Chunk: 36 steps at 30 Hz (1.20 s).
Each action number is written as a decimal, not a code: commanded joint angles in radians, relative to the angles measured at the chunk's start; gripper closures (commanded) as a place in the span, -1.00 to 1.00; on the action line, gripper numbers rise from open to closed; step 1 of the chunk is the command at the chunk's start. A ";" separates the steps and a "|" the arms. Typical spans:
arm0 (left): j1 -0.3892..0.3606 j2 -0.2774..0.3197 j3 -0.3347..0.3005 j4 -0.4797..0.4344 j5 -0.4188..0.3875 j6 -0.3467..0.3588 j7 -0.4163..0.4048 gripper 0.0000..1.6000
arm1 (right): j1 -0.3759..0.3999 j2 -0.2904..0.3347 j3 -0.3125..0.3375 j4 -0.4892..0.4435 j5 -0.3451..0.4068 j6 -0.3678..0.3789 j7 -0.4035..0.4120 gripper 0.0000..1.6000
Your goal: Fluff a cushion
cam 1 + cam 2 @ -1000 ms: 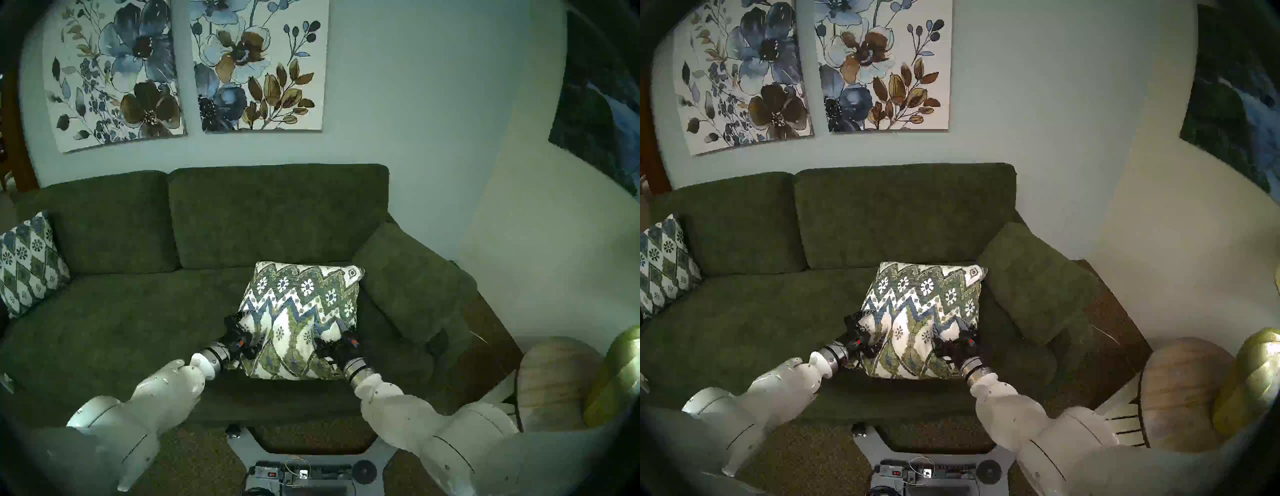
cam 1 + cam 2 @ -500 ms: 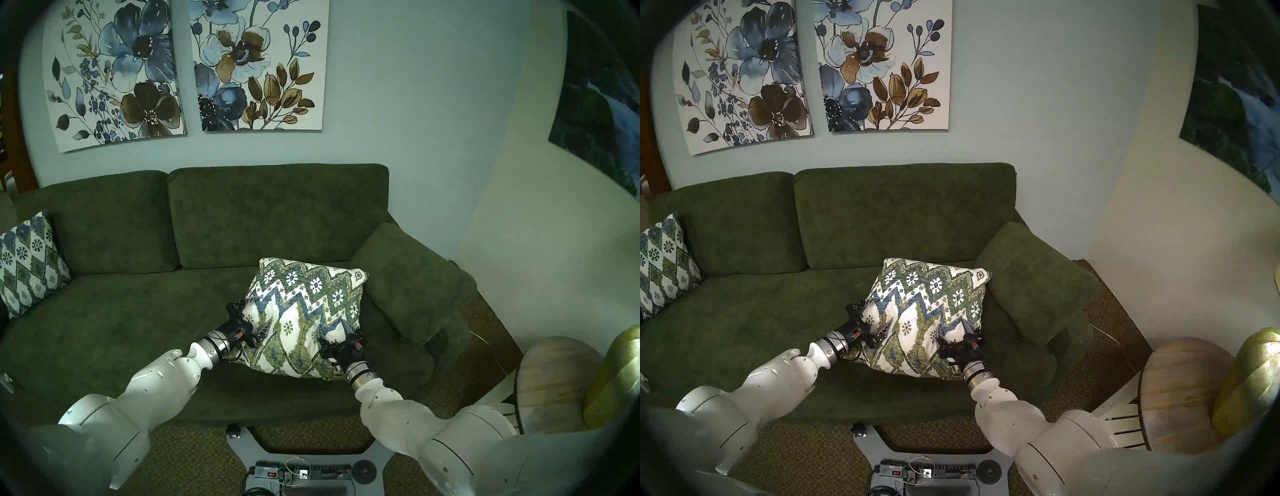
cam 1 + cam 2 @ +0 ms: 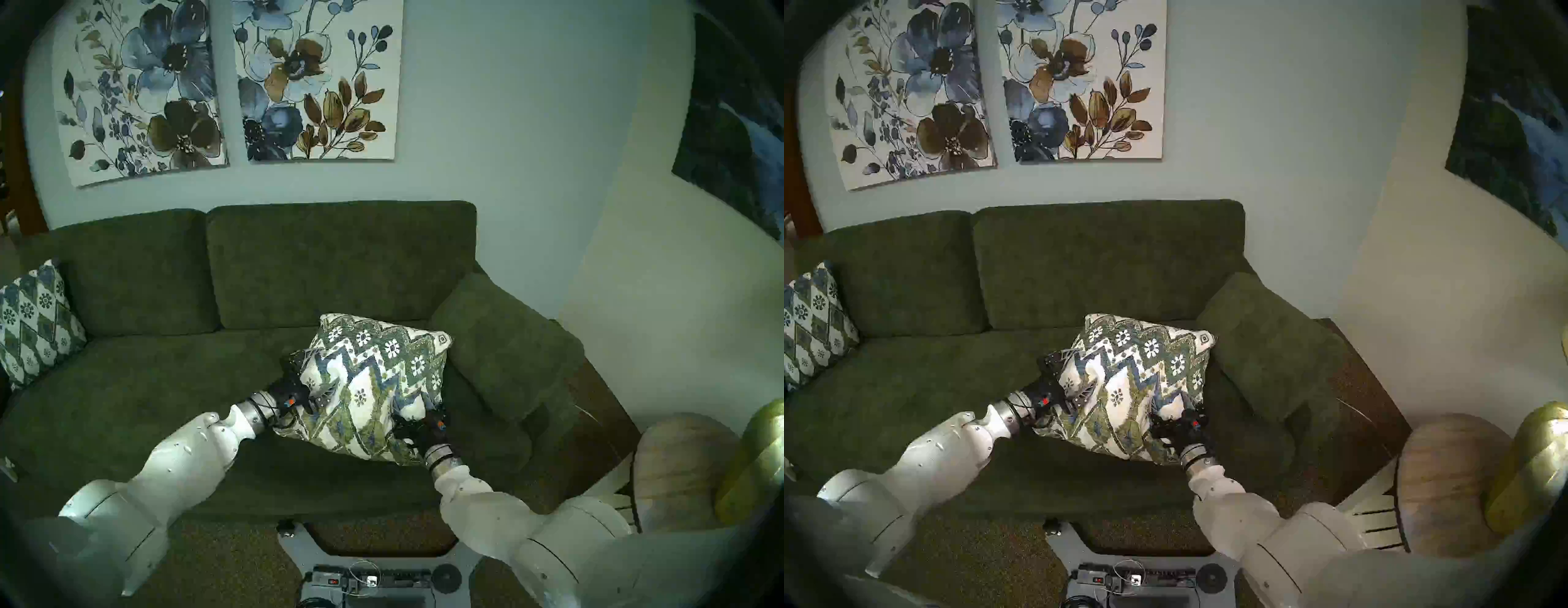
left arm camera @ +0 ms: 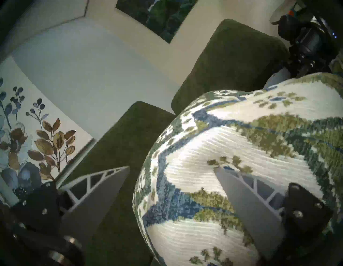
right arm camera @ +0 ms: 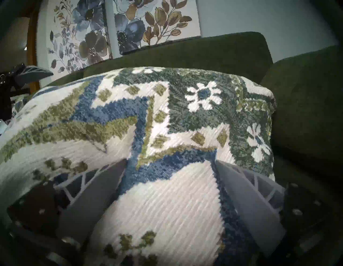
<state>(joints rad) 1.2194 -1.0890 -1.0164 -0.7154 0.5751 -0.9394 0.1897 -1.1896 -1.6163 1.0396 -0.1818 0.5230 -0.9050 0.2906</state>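
The cushion [image 3: 373,382], cream with olive and blue zigzags and flower medallions, lies tilted on the right half of the green sofa seat [image 3: 148,403], its left side raised. My left gripper [image 3: 312,375] is open against a bulge at its left edge; in the left wrist view [image 4: 172,170] one finger presses into the top face of the cushion [image 4: 232,148]. My right gripper [image 3: 413,407] is open on a fold at the front right; in the right wrist view [image 5: 170,167] cushion fabric [image 5: 167,204] bulges between both fingers. Both grippers also show in the right head view, left [image 3: 1072,373] and right [image 3: 1174,407], on the cushion [image 3: 1136,382].
A twin patterned cushion [image 3: 34,322] leans at the sofa's left end. The padded green armrest [image 3: 505,344] is just right of the held cushion. A round wooden side table [image 3: 679,467] with a yellow-green object [image 3: 759,463] stands at the right. My base [image 3: 369,577] is in front of the sofa.
My left gripper has risen and pulled the cushion's left side up, so the cushion tilts down to the right. My right gripper stayed on the front right with only a small shift.
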 commanded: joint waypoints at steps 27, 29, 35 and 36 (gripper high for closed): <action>-0.146 0.083 -0.113 -0.335 0.147 0.002 0.066 -1.00 | -0.132 0.012 -0.038 0.045 0.021 0.000 -0.006 -1.00; -0.149 0.098 -0.132 -0.357 0.150 0.002 0.074 -1.00 | -0.134 0.008 -0.045 0.045 0.018 0.001 -0.002 -1.00; -0.096 0.128 -0.160 -0.388 0.158 0.016 0.083 -1.00 | -0.135 0.000 -0.077 0.046 0.003 0.015 0.010 -1.00; -0.081 0.127 -0.161 -0.382 0.152 0.018 0.086 -1.00 | -0.133 0.004 -0.083 0.046 0.001 0.018 0.013 -1.00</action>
<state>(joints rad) 1.1145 -0.9979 -1.1478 -1.0692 0.7338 -0.9339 0.2563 -1.2493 -1.6069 1.0025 -0.1725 0.5626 -0.9500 0.2805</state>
